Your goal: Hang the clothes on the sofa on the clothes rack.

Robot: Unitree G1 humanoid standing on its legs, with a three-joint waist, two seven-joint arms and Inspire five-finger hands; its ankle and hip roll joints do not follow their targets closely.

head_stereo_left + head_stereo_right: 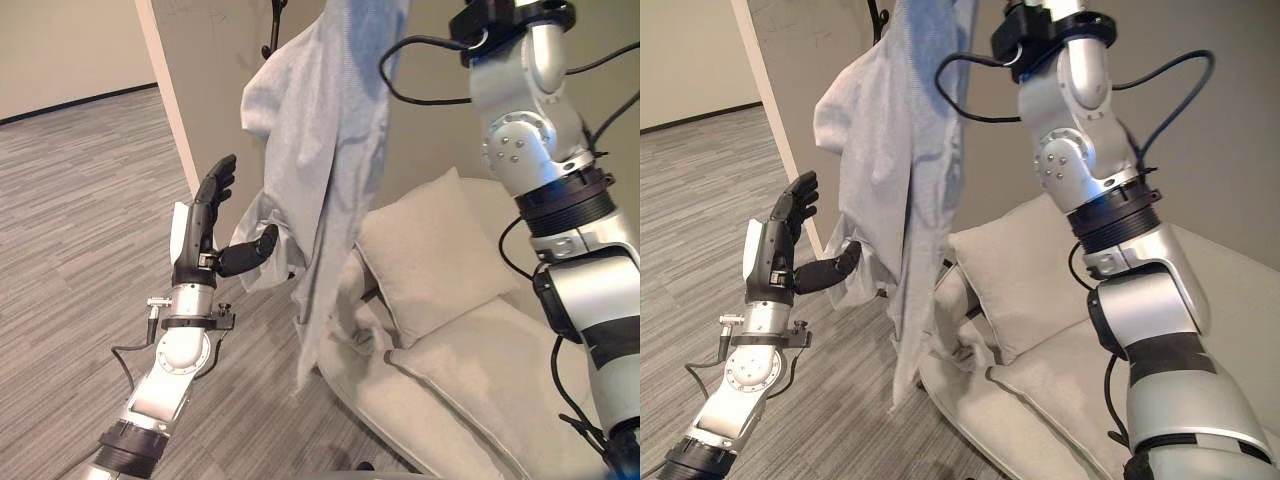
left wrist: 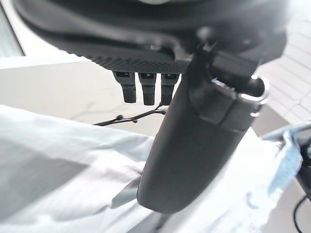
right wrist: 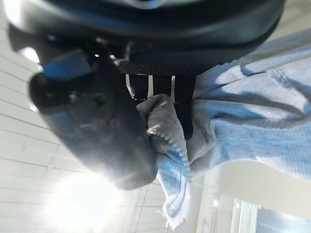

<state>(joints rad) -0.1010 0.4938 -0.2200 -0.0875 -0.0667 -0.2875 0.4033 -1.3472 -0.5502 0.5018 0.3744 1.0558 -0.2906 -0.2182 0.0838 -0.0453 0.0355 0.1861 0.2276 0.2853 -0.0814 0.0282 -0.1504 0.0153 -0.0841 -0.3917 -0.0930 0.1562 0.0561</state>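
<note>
Grey garment held aloft, hanging lengthwise above sofa, top hem pinched between thumb and curled fingers of right hand. Left hand spread, thumb touching fabric at mid-height. Rack hook seen just beside raised cloth

Soft, even daylight fills the head views, with faint shadows on the sofa. The right wrist view flares with ceiling glare; both wrist views blur up close.
</note>
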